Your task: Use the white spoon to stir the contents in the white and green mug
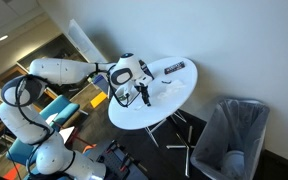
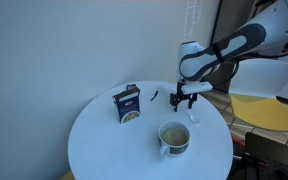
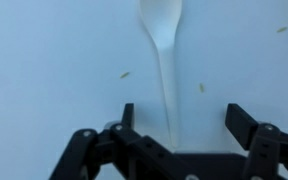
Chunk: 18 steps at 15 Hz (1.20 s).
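The white spoon (image 3: 163, 40) lies flat on the white table, bowl pointing away in the wrist view, its handle running in between my fingers. My gripper (image 3: 182, 118) is open just above it, the handle nearer the left finger and not gripped. In an exterior view the gripper (image 2: 184, 99) hangs over the far right part of the round table, with the spoon (image 2: 193, 114) below it. The white and green mug (image 2: 174, 138) stands nearer the front edge, apart from the gripper. The gripper (image 1: 134, 95) also shows in an exterior view; I cannot make out the mug there.
A blue box (image 2: 128, 103) stands left of the gripper, with a small dark object (image 2: 155, 96) beside it. A flat dark bar (image 1: 174, 68) lies on the round table (image 1: 184, 90). A grey bin (image 1: 234, 135) stands on the floor by the table.
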{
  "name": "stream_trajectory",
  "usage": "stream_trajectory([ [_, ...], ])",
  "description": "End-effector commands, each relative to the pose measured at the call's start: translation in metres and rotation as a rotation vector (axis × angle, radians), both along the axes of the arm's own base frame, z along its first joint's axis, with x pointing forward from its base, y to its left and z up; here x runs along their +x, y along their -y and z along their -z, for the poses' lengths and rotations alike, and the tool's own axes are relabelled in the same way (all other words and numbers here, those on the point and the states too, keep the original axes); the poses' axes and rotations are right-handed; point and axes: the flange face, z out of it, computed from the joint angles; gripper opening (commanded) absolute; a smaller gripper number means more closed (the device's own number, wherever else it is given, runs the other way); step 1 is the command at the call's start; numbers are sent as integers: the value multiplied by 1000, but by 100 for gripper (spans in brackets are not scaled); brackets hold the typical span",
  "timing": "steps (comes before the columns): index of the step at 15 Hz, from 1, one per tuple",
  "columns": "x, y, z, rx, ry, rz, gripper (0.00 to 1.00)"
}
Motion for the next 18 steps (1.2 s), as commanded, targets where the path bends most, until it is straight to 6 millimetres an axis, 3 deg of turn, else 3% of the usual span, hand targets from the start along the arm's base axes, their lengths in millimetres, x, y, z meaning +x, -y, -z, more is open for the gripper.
stream_trajectory([
  [1, 7, -3, -2, -8, -26, 17, 63],
  [9, 9, 1, -8, -16, -21, 24, 2],
  [14, -4, -2, -30, -30, 3, 18, 3],
  [18, -32, -7, -89, -81, 118, -29, 3],
])
